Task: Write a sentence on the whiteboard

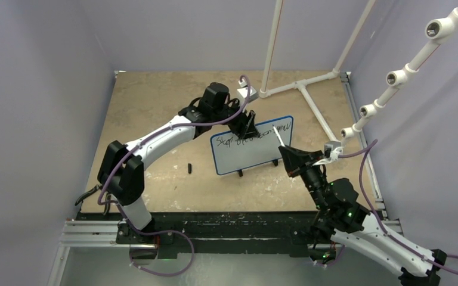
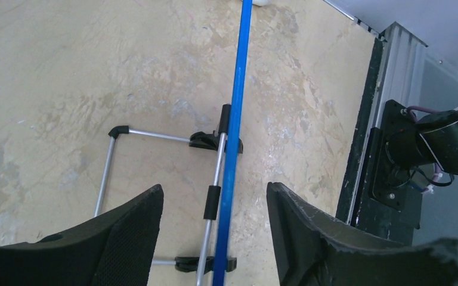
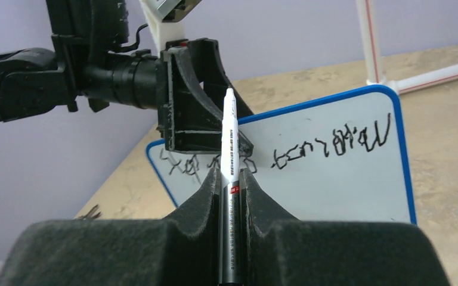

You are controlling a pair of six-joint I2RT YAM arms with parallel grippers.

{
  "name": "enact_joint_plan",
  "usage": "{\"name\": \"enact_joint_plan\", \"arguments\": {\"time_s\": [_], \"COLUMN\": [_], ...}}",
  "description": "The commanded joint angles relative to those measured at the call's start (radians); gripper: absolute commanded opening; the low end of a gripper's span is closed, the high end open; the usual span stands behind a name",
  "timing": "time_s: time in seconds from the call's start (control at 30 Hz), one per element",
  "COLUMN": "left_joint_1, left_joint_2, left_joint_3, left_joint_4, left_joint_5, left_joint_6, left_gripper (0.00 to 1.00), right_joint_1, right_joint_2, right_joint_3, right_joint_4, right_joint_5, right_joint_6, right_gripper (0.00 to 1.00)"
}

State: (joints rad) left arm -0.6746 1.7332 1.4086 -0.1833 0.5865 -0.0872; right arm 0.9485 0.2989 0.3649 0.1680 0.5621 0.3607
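Whiteboard [image 1: 251,154]: upright on two black feet near the middle of the table [image 1: 155,101], blue rim all round, set between the two arms.
Sentence [image 1: 247,138]: black scribble along the upper part of the board, running almost its whole width; rest of the face bare.
Left gripper [image 2: 213,193]: at the board's top edge, fingers spread wide, released; blue rim passing through the gap, touching neither finger in the left wrist view.
Right gripper [image 3: 229,179]: clenched on a marker [image 3: 229,131], white barrel upright between the pads, tip pointing at the upper right part of the board; contact with the surface impossible to tell.
In the way: seen from the right wrist, the left gripper covering the middle of the writing, right behind the marker's tip.
Stand [image 2: 217,161]: thin metal rods with black joints, behind the board, resting on the table.
Small black piece [image 1: 189,168]: lying on the table left of the board, apart from it.
Pipe frame [image 1: 301,89]: white tubes at the far right of the table, behind the board, well apart from both grippers.
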Motion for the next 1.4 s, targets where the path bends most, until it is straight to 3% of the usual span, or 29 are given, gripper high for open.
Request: {"name": "enact_joint_plan", "arguments": {"time_s": [0.0,0.3,0.73,1.07,1.37], "left_joint_1": [0.018,0.127,0.17,0.17,0.17], "left_joint_2": [-0.107,-0.288,-0.546,-0.547,-0.544], "left_joint_3": [-0.023,-0.137,-0.416,-0.462,-0.471], "left_joint_4": [-0.014,-0.049,-0.112,-0.108,-0.114], "left_joint_5": [-0.079,-0.058,-0.157,-0.189,-0.182], "left_joint_6": [-0.001,-0.009,0.009,0.043,0.065], "left_gripper": [0.66,0.74,0.75,0.53,0.37], "right_joint_1": [-0.001,0.0,0.004,0.023,0.036], "right_joint_2": [-0.036,0.038,0.297,0.56,0.648], "right_joint_3": [0.019,0.009,-0.041,-0.003,0.02], "right_joint_4": [-0.017,-0.025,0.186,0.298,0.361], "right_joint_5": [-0.158,-0.295,-0.414,-0.428,-0.439], "right_joint_6": [-0.025,-0.008,0.011,-0.013,-0.034], "right_gripper": [0.0,0.0,0.0,0.0,0.0]}}
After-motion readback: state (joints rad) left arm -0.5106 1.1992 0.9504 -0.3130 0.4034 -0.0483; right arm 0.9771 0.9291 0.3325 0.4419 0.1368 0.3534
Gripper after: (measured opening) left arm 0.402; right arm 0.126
